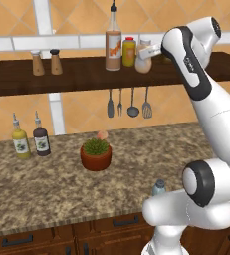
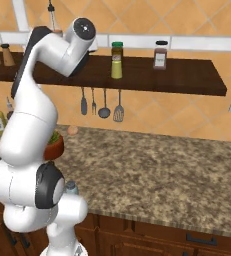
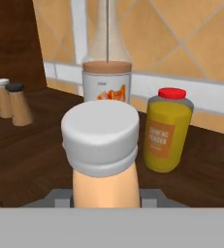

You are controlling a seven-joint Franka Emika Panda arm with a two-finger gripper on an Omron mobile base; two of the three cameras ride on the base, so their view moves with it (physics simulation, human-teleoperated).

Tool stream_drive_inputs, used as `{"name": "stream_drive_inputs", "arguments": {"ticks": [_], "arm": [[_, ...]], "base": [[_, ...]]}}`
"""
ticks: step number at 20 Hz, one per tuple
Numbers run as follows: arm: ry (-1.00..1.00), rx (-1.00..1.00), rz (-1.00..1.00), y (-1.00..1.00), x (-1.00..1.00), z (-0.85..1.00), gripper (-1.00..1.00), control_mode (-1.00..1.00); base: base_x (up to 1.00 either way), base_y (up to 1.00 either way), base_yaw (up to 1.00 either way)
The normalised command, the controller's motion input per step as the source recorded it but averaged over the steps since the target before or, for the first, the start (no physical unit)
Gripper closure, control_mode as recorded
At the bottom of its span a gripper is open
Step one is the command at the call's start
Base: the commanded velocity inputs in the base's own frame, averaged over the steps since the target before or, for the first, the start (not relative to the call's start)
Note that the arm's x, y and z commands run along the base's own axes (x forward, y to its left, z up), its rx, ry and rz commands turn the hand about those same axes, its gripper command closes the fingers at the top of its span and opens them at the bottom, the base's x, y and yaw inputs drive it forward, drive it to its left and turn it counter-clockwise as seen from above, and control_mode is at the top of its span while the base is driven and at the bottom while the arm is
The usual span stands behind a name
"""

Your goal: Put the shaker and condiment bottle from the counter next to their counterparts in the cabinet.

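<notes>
two jobs: one bottle at the shelf, one shaker waiting.
end effector: pinching the condiment bottle, tilted, at the cabinet beside the yellow red-capped bottle and the tall orange-labelled bottle.
shaker: on the counter, near its front edge.
step: placing the bottle.
next: likely set it upright, release, back off.

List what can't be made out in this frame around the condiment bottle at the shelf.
- Whether the condiment bottle rests on the cabinet: hand view, its base is cut off by the bottom edge.
- Gripper fingertips: hand view, hidden behind the bottle.
- Tall orange-labelled bottle label: partly hidden by the white cap.
- Yellow bottle label text: too blurred.
- Shaker on the counter: left base view, lower part hidden by the arm.
</notes>
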Motion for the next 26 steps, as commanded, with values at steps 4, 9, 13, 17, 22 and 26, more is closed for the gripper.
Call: {"name": "stream_drive_inputs", "arguments": {"ticks": [4, 9, 13, 17, 22, 26], "arm": [[0.0, 0.0, 0.0, 0.0, 0.29, 0.0, 1.0, -1.0], [0.0, 0.0, 0.0, 0.0, 0.15, 0.0, 1.0, -1.0], [0.0, 0.0, 0.0, 0.02, 0.1, 0.0, 1.0, -1.0], [0.0, 0.0, 0.0, 0.04, 0.13, -0.01, 1.0, -1.0], [0.0, 0.0, 0.0, 0.03, 0.17, -0.09, 1.0, -1.0], [0.0, 0.0, 0.0, 0.03, 0.24, -0.13, 1.0, -1.0]], "base": [[0.0, 0.0, 0.0], [0.0, 0.0, 0.0], [0.0, 0.0, 0.0], [0.0, 0.0, 0.0], [0.0, 0.0, 0.0], [0.0, 0.0, 0.0]]}}
